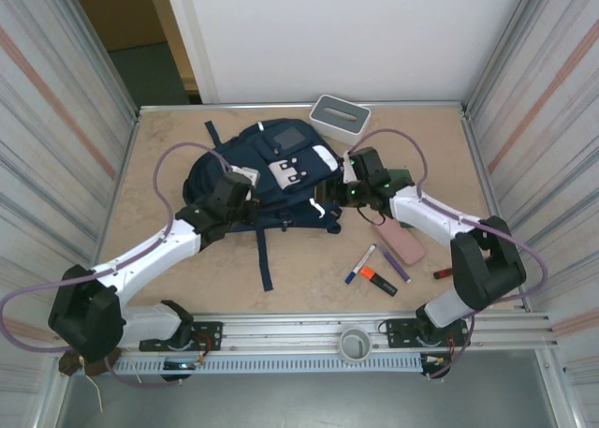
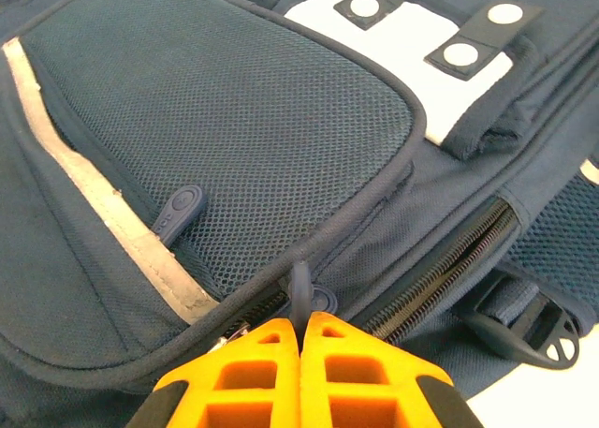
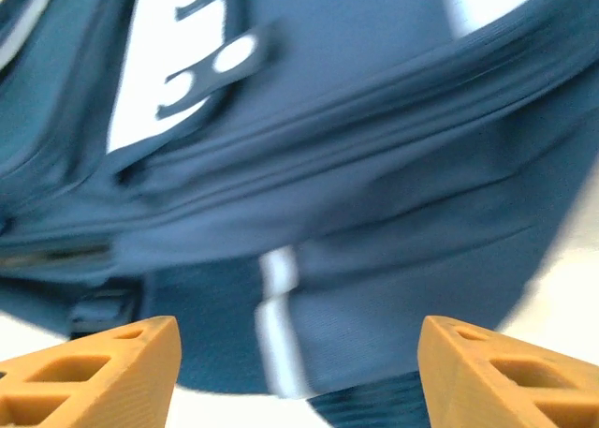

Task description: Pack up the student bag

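The student bag (image 1: 271, 180) is navy blue with white patches, a pale grey strip and fine mesh; its zipper pull (image 2: 299, 292) is navy too. The left tool (image 2: 301, 327) and right tool (image 3: 298, 334) have orange fingers (image 2: 262, 372). The surface (image 1: 309, 259) is mottled beige; the pouch (image 1: 402, 243) pink.

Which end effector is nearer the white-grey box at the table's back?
Right. The right end effector sits open at the backpack's right edge, just in front of the box; the left end effector, shut on a zipper pull, is farther left.
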Controlling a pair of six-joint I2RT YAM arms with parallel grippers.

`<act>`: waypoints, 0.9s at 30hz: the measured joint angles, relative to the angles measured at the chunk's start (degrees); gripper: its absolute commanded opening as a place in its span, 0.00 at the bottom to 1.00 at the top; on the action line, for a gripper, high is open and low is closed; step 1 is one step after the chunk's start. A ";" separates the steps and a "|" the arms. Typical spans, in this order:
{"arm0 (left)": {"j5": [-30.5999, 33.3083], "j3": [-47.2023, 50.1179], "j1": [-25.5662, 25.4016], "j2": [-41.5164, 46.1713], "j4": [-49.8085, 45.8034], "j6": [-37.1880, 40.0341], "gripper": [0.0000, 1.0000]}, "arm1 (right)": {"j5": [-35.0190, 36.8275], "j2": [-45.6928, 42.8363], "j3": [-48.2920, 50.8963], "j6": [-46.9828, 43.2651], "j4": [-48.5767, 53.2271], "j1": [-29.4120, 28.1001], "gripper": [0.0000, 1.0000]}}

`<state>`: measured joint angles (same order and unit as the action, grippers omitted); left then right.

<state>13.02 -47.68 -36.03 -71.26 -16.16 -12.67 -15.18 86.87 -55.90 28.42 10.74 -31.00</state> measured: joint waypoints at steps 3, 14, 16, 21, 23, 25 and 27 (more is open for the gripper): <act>-0.17 -0.42 -1.62 -0.37 0.20 -0.02 0.00 | 0.87 -0.76 1.05 1.01 -0.46 -5.44 0.67; 0.04 -0.42 -4.90 -0.48 1.40 -0.68 0.00 | 2.89 5.90 -2.91 10.14 -4.81 -7.96 0.63; 0.04 -0.42 -5.27 -0.48 1.64 -0.70 0.00 | 3.17 7.23 -3.15 12.59 -5.66 -7.87 0.63; 0.07 -0.31 -5.60 -1.09 2.29 -0.70 0.00 | 2.95 10.71 -3.37 18.49 -9.16 -7.21 0.62; 0.09 -0.17 -5.68 -1.51 2.56 -0.68 0.00 | 2.45 11.65 -3.37 20.41 -10.91 -6.71 0.57; 0.11 0.09 -5.73 -1.70 2.89 -0.68 0.00 | 1.90 12.24 -3.37 21.64 -12.44 -6.23 0.47; 0.31 0.46 -5.73 -1.73 3.02 -0.66 0.00 | 1.66 12.66 -3.37 22.40 -13.33 -5.86 0.33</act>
<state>13.32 -47.22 -41.76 -72.99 -13.15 -13.32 -13.52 99.53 -59.27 50.83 -2.59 -36.86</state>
